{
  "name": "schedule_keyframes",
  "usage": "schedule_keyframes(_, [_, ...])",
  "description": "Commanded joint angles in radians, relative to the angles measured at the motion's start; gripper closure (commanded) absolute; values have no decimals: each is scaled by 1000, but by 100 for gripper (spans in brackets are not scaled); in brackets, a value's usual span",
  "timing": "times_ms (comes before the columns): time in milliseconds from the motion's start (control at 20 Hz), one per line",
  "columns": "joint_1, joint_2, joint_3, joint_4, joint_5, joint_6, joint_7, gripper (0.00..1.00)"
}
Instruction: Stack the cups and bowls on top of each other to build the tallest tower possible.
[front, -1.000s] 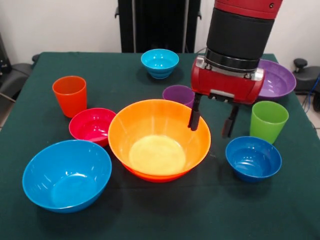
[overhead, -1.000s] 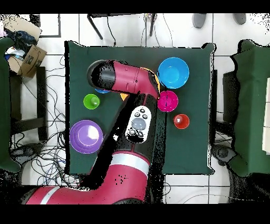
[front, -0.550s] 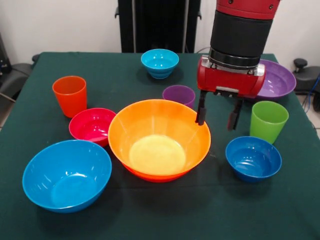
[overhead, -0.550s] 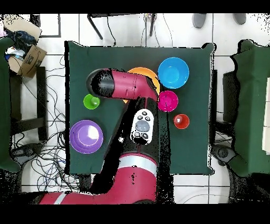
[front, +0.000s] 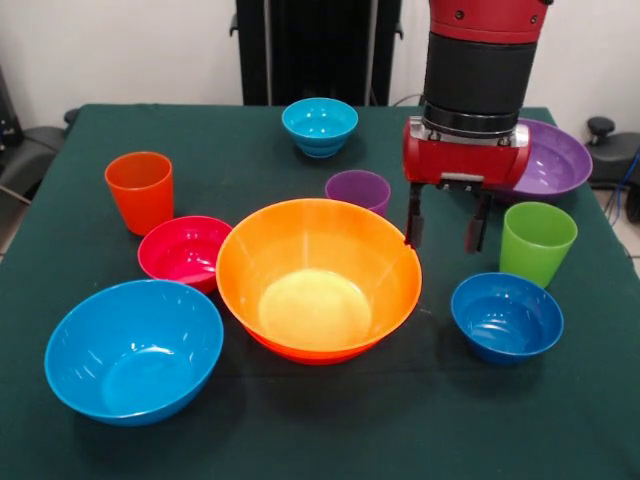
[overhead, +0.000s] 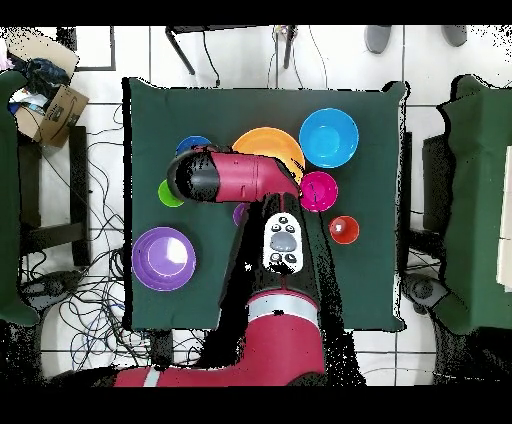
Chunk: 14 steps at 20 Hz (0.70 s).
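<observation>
Dark green cloth covers the worktop (front: 300, 420), w/ white wall and a black frame behind. Not much of a tower yet, by the look of it: most things sit apart, rims up. Big yellow-orange bowl (front: 318, 275) is mid-worktop, w/ what looks like an orange-red bowl nested under it. Sky-blue bowl (front: 133, 348) is at front left, magenta bowl (front: 184, 250) touching the big bowl's left side, orange cup (front: 140, 190) behind that. Cyan bowl (front: 319, 125) sits far back, purple cup (front: 358, 190) just behind the big bowl, large purple bowl (front: 553, 158) back right. Dark blue bowl (front: 506, 316) is front right w/ the lime green cup (front: 537, 242) just behind it.

Tool (front: 447, 222) hangs clear of the cloth, fingers spread, gripping nothing, between the big bowl's right rim and the green cup.

Step in hand, I'd guess, is choosing a pick, prob. the green cup or dark blue bowl nearby. To do it well: come straight down, one finger inside the wall and one outside, pinch the rim, lift vertically so neighbours aren't nudged.

Cups stand upright, long axis vertical, mouths up, tapering toward the base. Bowls open upward too.
</observation>
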Motion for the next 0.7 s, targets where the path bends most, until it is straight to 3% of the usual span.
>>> schedule_keyframes(50, [-14, -20, 158, 115, -120, -3, -90, 0])
schedule_keyframes(700, [5, -70, 145, 126, -151, 76, -60, 0])
